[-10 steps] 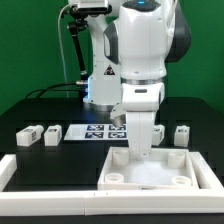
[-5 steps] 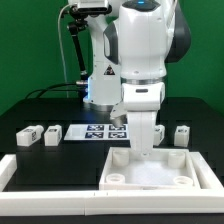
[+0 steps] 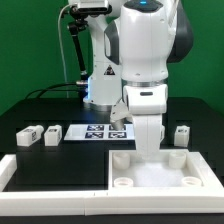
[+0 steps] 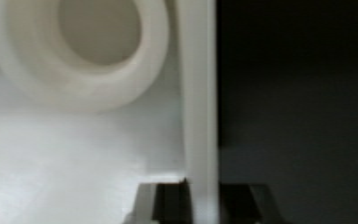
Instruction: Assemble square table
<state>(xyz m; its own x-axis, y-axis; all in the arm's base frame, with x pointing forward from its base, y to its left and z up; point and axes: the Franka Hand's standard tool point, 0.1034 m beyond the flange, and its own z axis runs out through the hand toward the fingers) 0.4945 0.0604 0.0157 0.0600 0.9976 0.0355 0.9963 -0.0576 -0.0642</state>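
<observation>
The white square table top (image 3: 165, 172) lies tray-side up at the front, toward the exterior view's right. My gripper (image 3: 148, 148) points straight down and is shut on its far rim. In the wrist view the rim (image 4: 197, 100) runs as a thin white strip between my dark fingers (image 4: 162, 205), with my gripper (image 4: 201, 203) closed round it and a round corner hole (image 4: 87, 40) beside it. Two tagged white legs (image 3: 29, 136) (image 3: 52, 133) lie at the exterior view's left and two at the right. One leg is partly hidden.
The marker board (image 3: 95, 131) lies flat behind the table top, next to the legs. A long low white border rail (image 3: 12, 168) runs along the left and the front (image 3: 60, 190). The robot's base (image 3: 100, 80) stands at the back.
My gripper and the table top it holds have slid toward the exterior view's right. The legs on the left have not moved.
</observation>
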